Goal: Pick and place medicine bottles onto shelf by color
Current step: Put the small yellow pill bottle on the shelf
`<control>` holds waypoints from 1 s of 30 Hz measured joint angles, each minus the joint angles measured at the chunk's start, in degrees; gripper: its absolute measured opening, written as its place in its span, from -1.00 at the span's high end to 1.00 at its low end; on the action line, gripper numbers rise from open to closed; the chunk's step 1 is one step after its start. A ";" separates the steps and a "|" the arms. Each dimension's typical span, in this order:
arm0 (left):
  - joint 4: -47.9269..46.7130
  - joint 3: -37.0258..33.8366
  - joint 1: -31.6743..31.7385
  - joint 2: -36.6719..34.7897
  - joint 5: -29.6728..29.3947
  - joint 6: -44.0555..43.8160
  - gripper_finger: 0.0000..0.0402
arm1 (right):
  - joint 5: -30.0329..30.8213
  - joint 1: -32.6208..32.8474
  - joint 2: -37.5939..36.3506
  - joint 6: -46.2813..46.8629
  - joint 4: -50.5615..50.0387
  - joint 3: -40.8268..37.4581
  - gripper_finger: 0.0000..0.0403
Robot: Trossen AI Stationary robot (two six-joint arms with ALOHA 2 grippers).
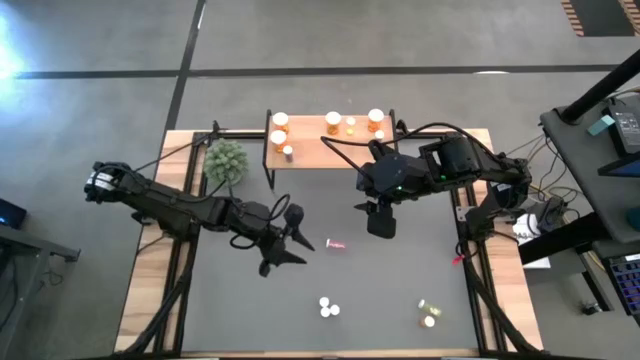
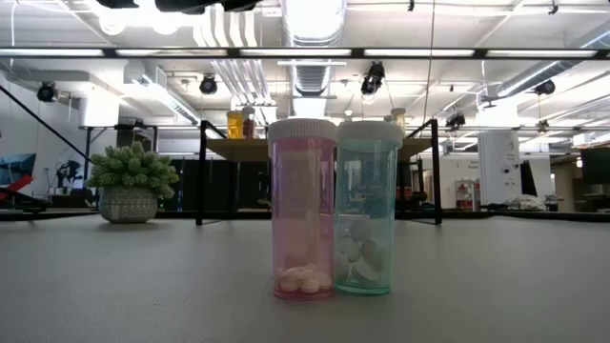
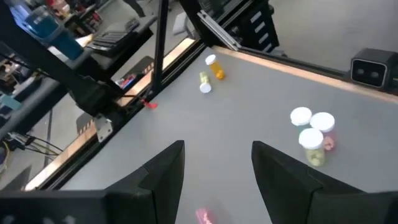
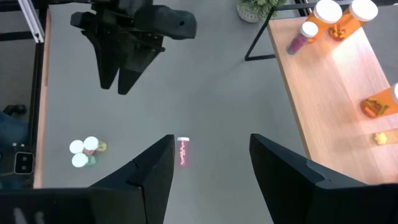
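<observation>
A small pink bottle lies on its side on the dark mat between my two grippers; it also shows in the right wrist view and at the edge of the left wrist view. My left gripper is open and empty just left of it. My right gripper is open and empty, to the right of it and a little farther back. The light-wood shelf at the far edge holds several orange bottles, a small pink one and a small yellow one.
Three white-capped bottles stand together near the front edge, close before the low camera. A yellow-green bottle lies at the front right, and an orange one stands beside it. A green spiky plant stands left of the shelf.
</observation>
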 joint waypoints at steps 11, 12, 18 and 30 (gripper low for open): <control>2.28 -0.04 0.02 0.00 -0.98 0.15 0.15 | 0.00 -0.01 0.00 0.01 -0.01 0.00 0.01; 2.53 -0.03 0.02 -0.01 -0.98 0.15 0.15 | 0.01 -0.02 0.01 0.00 0.00 0.00 0.01; 3.69 -0.04 -0.42 -0.02 -1.02 0.13 0.15 | -0.01 -0.01 0.00 0.00 0.00 0.00 0.01; 3.60 0.04 -6.86 -0.02 -1.01 0.05 0.15 | 0.00 -0.02 0.00 0.01 -0.01 0.00 0.01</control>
